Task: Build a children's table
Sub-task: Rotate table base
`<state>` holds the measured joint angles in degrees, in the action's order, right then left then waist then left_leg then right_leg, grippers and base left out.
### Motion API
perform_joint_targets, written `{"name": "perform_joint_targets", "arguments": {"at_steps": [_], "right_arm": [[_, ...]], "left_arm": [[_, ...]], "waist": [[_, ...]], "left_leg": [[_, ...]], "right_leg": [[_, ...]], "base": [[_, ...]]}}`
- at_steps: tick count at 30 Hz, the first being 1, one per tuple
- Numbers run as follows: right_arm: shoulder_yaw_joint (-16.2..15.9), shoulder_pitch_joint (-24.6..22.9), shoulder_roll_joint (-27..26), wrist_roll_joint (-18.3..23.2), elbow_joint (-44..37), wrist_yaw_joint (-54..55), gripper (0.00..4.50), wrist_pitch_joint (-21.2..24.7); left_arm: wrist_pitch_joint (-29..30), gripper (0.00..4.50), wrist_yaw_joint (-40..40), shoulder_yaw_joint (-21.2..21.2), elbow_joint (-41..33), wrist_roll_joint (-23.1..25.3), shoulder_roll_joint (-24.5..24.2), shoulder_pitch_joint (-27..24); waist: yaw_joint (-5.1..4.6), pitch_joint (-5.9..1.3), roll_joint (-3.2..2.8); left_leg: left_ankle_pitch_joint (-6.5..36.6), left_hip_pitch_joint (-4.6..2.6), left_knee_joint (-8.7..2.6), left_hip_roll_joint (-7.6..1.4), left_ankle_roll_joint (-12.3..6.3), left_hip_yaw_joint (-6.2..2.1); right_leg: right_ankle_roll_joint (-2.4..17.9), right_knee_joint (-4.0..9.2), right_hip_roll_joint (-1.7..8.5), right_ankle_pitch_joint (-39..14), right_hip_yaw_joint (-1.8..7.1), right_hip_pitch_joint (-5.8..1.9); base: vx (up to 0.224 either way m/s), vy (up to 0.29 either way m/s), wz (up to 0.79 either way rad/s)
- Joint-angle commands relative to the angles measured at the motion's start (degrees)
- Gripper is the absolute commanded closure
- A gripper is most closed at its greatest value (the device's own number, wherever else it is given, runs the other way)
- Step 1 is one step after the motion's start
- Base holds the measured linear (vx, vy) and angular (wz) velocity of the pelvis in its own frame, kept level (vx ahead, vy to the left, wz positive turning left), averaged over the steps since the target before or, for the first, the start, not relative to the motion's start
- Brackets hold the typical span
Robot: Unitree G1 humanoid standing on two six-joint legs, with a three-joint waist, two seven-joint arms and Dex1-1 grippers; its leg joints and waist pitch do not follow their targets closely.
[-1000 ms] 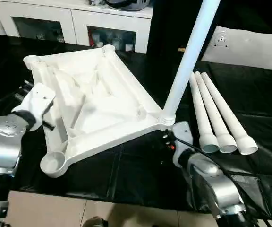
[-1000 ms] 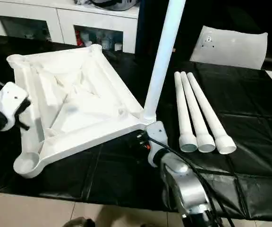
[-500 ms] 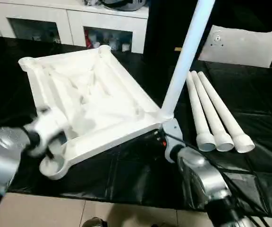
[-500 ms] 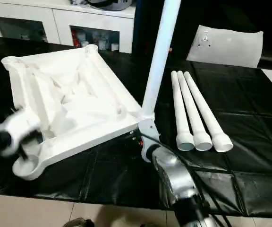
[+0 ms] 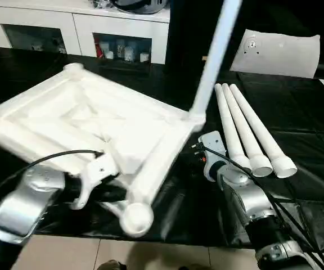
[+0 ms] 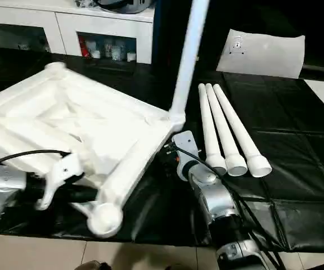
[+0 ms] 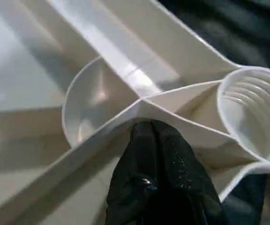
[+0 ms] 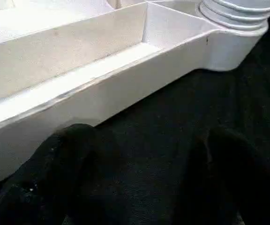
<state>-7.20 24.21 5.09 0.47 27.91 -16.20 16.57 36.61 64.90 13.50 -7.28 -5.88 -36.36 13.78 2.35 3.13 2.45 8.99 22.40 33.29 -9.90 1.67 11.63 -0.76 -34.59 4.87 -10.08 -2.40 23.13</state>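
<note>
Nothing I can see here carries readable text: no label, brand, number or sign stands out on any surface in front of me.

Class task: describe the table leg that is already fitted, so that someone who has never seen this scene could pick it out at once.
Start at the big white table top lying ribbed side up on the black work surface. At the corner nearest the three loose legs, the fitted leg rises from a socket. It alone stands upright; the others lie flat side by side.
</note>
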Motion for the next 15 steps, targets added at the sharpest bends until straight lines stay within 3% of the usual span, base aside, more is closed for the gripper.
{"name": "perform_joint_targets", "arguments": {"at_steps": [1,7,9,10,11,15], "right_arm": [[-1.11,1.59,-1.30,0.36,0.27,-0.82,0.00,-1.70],[-0.73,2.38,-1.57,0.19,1.81,-0.70,0.00,-2.75],[-0.55,3.04,-1.72,-0.01,2.69,-0.56,0.00,-3.23],[-0.44,3.21,-1.77,-0.12,2.87,-0.52,0.00,-3.36],[-0.32,3.38,-1.79,-0.18,2.99,-0.51,0.00,-3.51],[0.53,3.88,-1.57,0.00,2.12,-0.28,0.00,-4.51]], "left_arm": [[-2.40,4.44,-1.02,1.81,0.14,-1.58,3.06,2.52],[-6.04,4.44,-6.81,1.97,6.67,-0.16,10.25,6.86],[-9.24,4.44,-11.68,1.53,11.41,1.93,13.78,9.09],[-9.87,4.44,-12.78,1.50,12.39,2.48,14.17,9.52],[-10.90,4.44,-14.22,1.41,13.42,3.25,14.43,9.93],[-15.13,4.44,-20.44,-0.71,17.96,5.65,15.27,11.92]], "waist": [[0.09,-3.32,-1.33],[-0.17,-3.53,-1.43],[-0.12,-3.56,-1.49],[-0.15,-3.59,-1.24],[-0.12,-3.62,-1.55],[-0.16,-3.68,-1.32]], "left_leg": [[22.83,-2.17,-4.60,-2.85,5.16,-1.90],[23.47,-1.90,-4.49,-2.87,5.15,-2.17],[23.61,-2.25,-4.20,-2.77,4.82,-1.95],[23.09,-1.86,-4.26,-2.81,4.53,-2.10],[22.76,-1.73,-4.32,-2.81,4.53,-2.19],[22.34,-1.74,-4.15,-2.85,3.77,-2.11]], "right_leg": [[9.67,4.31,2.95,-18.55,2.38,-1.01],[9.77,4.18,3.04,-17.77,2.28,-1.40],[9.97,4.44,2.98,-17.65,2.37,-1.08],[9.91,4.42,3.10,-17.64,2.32,-1.48],[9.86,4.28,3.16,-17.46,2.29,-1.62],[9.98,4.44,3.13,-17.38,2.27,-1.48]], "base": [[0.000,0.000,0.00],[0.000,0.000,0.00],[0.000,0.000,0.00],[0.000,0.000,0.00],[0.000,0.000,0.00],[0.000,0.000,0.00]]}}
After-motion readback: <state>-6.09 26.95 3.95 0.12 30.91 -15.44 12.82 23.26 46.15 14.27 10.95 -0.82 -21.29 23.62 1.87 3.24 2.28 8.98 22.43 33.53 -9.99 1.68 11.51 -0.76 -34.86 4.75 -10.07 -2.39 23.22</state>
